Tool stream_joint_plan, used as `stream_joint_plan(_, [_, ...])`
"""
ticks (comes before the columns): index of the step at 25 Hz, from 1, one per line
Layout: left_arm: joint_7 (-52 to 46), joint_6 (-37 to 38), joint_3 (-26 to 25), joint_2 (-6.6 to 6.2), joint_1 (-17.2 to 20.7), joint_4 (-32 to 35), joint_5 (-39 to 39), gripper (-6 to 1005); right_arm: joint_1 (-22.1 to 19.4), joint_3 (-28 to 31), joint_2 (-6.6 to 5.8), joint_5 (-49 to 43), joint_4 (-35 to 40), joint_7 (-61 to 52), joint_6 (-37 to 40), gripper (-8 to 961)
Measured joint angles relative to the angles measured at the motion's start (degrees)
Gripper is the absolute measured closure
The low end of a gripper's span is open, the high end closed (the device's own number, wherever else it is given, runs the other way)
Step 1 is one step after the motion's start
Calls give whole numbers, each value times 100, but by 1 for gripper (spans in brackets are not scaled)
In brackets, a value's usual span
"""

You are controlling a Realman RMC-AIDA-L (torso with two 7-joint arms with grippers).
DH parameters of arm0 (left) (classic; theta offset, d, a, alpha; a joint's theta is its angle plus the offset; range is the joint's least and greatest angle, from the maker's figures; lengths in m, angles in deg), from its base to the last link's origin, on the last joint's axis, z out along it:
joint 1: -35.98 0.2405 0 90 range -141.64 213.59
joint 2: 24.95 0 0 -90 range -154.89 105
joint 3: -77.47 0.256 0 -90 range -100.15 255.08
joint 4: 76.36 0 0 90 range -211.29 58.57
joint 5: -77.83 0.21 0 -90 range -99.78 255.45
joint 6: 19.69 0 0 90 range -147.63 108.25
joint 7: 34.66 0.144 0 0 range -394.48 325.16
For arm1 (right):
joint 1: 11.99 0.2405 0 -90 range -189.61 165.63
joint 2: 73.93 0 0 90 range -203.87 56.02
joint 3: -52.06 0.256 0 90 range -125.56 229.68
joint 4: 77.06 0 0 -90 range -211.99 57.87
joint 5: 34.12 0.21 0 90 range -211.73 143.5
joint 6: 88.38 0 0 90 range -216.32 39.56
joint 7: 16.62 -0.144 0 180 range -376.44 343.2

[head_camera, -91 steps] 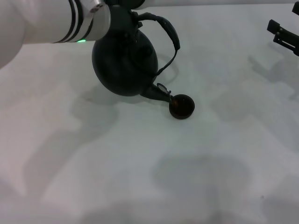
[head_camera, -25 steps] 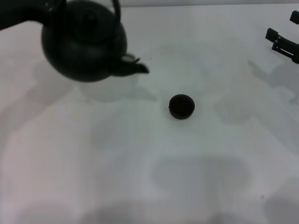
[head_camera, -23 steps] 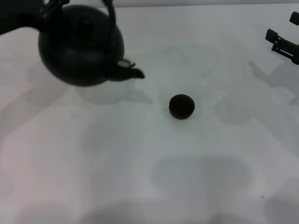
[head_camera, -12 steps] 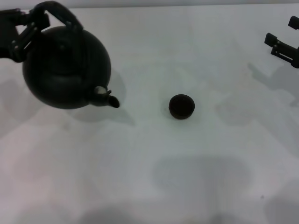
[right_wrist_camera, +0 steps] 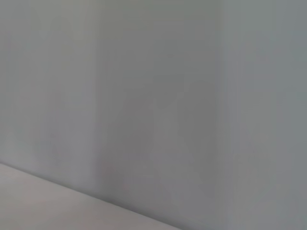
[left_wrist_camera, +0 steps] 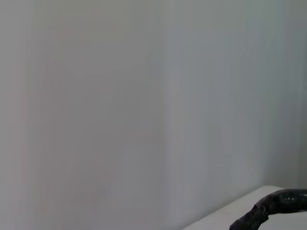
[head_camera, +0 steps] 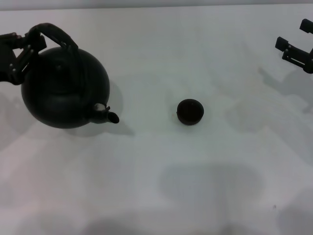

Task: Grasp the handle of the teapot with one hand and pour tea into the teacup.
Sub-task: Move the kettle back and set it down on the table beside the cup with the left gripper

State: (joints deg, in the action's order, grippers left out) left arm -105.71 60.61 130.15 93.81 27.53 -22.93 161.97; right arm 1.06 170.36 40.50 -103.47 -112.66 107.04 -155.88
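There are two task items. The teapot (head_camera: 63, 93) is held up at the robot's left, upright or nearly so, its base clear of the table. Its spout (head_camera: 106, 116) points toward the robot's right and slightly toward the robot, roughly along the line to the teacup (head_camera: 190, 111). The teacup stands upright near the middle of the table, well apart from the spout tip, with bare table between them. Its contents cannot be made out.

The handle (head_camera: 54, 35) arches over the pot's far side. The left gripper (head_camera: 22, 49) is at the handle's left end, fingers clamped on the handle. The left wrist view shows only a short length of the handle against a blank wall.

The right gripper (head_camera: 296, 51) hangs at the far right edge, well clear of both items; its fingers are open.

Judgement: the left arm is the nearer and engaged one. The governing relation is the spout-to-cup gap, which lies along the spout's own axis.
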Motion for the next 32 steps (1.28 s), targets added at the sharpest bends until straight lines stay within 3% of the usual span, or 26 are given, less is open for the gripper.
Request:
stream_joint_plan(18, [1050,-256,-409,2,-47,-1216,-29,879,-13,0,0,-8,75,39,-36,112])
stream_joint_plan(32, [1502,-392,-593,1,-97,-1658,-44,878,-13,-9,0,-8,80,38,-45,112])
